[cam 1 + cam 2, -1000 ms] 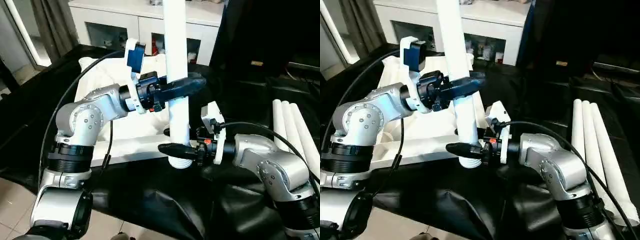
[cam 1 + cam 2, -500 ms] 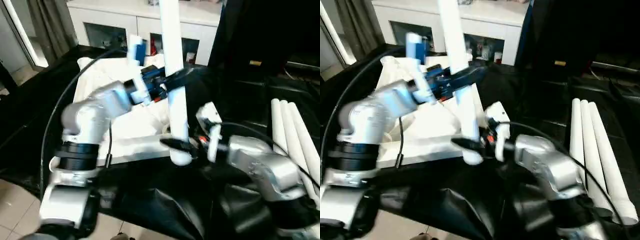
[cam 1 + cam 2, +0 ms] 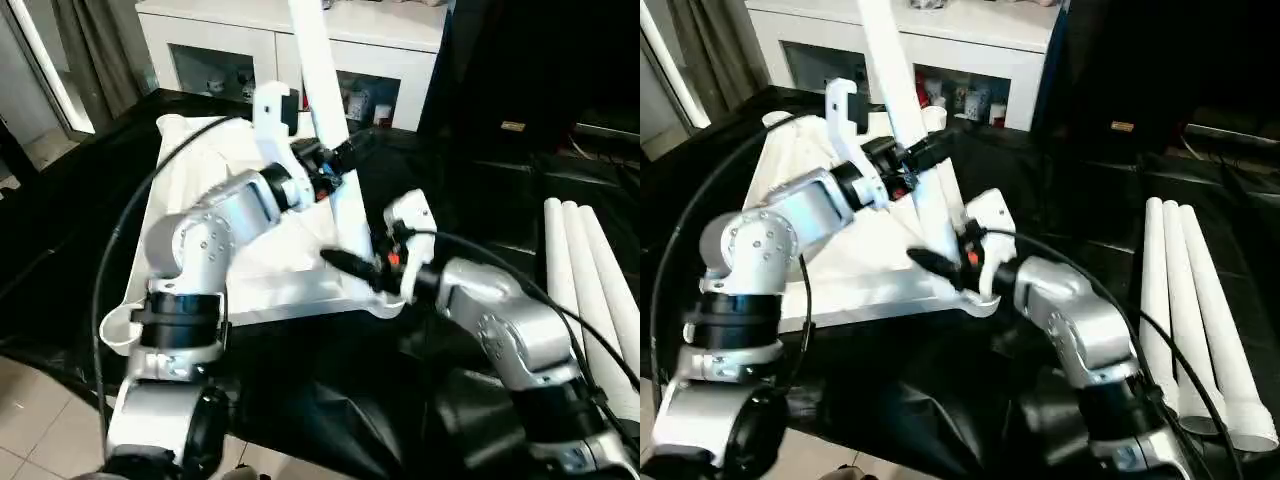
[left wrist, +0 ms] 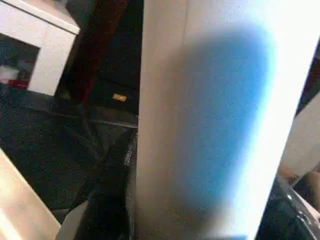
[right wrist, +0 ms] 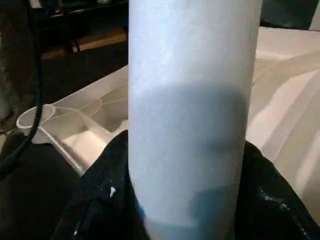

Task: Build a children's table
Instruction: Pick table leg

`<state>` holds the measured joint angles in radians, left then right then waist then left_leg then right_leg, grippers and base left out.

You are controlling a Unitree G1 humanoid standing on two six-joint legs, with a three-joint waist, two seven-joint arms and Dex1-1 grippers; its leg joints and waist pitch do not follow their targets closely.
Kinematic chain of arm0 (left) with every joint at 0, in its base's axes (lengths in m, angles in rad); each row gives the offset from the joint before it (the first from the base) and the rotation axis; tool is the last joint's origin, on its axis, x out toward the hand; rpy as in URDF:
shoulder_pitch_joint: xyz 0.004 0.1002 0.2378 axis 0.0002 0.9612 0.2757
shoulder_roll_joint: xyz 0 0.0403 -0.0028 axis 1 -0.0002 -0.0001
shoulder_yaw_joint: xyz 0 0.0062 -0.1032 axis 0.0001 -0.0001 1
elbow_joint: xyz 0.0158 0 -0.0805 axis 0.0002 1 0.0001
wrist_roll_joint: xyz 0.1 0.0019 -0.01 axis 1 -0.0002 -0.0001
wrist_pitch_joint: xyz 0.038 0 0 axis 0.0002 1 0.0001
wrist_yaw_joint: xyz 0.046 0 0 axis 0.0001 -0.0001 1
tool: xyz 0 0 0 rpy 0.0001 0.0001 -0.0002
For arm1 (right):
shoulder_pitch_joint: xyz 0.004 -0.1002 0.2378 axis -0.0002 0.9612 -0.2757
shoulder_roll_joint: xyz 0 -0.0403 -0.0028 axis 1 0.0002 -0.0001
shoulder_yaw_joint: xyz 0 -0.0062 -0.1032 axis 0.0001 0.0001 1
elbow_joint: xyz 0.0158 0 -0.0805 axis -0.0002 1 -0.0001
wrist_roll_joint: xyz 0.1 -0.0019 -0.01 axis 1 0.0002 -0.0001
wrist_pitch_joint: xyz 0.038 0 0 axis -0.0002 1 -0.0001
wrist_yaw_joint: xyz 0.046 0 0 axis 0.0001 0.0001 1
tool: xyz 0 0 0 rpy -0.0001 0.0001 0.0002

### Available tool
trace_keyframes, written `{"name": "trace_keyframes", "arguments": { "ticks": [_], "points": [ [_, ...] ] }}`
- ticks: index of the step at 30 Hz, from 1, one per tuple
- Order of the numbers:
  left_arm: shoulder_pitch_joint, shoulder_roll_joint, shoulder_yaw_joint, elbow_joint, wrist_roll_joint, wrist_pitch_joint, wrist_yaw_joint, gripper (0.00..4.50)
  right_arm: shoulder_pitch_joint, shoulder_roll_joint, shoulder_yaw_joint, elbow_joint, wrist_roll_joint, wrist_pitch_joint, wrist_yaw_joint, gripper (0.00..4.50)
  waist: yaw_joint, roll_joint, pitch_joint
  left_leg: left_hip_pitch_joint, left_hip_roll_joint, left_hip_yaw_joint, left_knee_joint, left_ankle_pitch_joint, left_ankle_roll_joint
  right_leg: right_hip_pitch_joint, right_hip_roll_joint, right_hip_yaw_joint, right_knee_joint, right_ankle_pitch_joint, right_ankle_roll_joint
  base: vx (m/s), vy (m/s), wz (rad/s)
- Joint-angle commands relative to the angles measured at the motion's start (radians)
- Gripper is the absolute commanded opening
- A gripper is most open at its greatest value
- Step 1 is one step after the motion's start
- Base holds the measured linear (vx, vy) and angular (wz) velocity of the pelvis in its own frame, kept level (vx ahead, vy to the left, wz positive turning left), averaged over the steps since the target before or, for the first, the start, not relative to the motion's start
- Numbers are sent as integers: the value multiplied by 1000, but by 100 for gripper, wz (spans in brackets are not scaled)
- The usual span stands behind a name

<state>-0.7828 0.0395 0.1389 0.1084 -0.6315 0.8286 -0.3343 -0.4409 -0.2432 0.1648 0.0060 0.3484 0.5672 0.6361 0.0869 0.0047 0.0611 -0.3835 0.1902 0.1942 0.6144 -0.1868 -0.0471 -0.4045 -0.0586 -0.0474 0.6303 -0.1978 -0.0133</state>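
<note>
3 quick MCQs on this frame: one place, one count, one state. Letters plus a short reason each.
1. Where do the spare legs lie?
A. on the tabletop
B. on the black cloth at the robot's right
C. on the cabinet

2. How many spare legs lie there?
A. one
B. two
C. three

3. The held leg is
A. lying flat
B. tilted, both pincers on it
C. upright, standing free

Key:
1 B: the spare legs lie side by side on the black cloth, away from the tabletop.
2 C: three tubes count out.
3 B: the held leg leans; left pincer grips it higher, right pincer near its foot.
</note>
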Motion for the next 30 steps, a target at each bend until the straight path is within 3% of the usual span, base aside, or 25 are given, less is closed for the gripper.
{"name": "trace_keyframes", "arguments": {
  "ticks": [1, 10, 11, 14, 19, 23, 30],
  "points": [
    [-3, 3, 3, 4, 7, -4, 14, 210, -19, 1, -3, -2, -18, -32, -10, 200, -2, -6, -76, 14, 32, -20, -61, -83, 13, 59, -69, 46, -73, -83, -195, 0, 0, 0],
    [-8, 15, 16, -1, -5, 6, 5, 181, -31, 8, -9, 32, -49, -66, -34, 200, -4, -5, -75, 16, 31, -20, -62, -99, 9, 58, -69, 45, -76, -104, -188, 0, 0, 0],
    [-9, 17, 16, 2, -5, 4, 3, 181, -32, 12, -18, 36, -43, -65, -36, 256, -4, -4, -75, 15, 31, -20, -62, -97, 9, 58, -69, 45, -75, -100, -187, 0, 0, 0],
    [-14, 34, 7, 2, -3, -1, -24, 181, -42, 14, -47, 38, -5, -33, -18, 272, -4, -3, -76, 17, 32, -21, -62, -91, 12, 58, -68, 45, -73, -87, -193, 0, 0, 0],
    [-19, 63, -32, -13, 3, -1, -90, 181, -52, -13, -44, 26, 0, -13, 17, 316, -2, -4, -77, 17, 32, -20, -62, -81, 15, 59, -68, 45, -70, -66, -196, 0, 0, 0],
    [-33, 110, -100, -21, 18, -11, -195, 181, -69, -73, -42, -4, 46, 55, 106, 316, 0, -4, -76, 17, 32, -20, -63, -85, 18, 61, -68, 46, -71, -76, -196, 0, 0, 0],
    [-58, 148, -149, -3, 42, -29, -269, 181, -91, -125, -31, -17, 78, 103, 177, 316, -1, -6, -76, 16, 33, -19, -61, -77, 16, 61, -70, 46, -69, -76, -200, 0, 0, 0]
  ]
}}
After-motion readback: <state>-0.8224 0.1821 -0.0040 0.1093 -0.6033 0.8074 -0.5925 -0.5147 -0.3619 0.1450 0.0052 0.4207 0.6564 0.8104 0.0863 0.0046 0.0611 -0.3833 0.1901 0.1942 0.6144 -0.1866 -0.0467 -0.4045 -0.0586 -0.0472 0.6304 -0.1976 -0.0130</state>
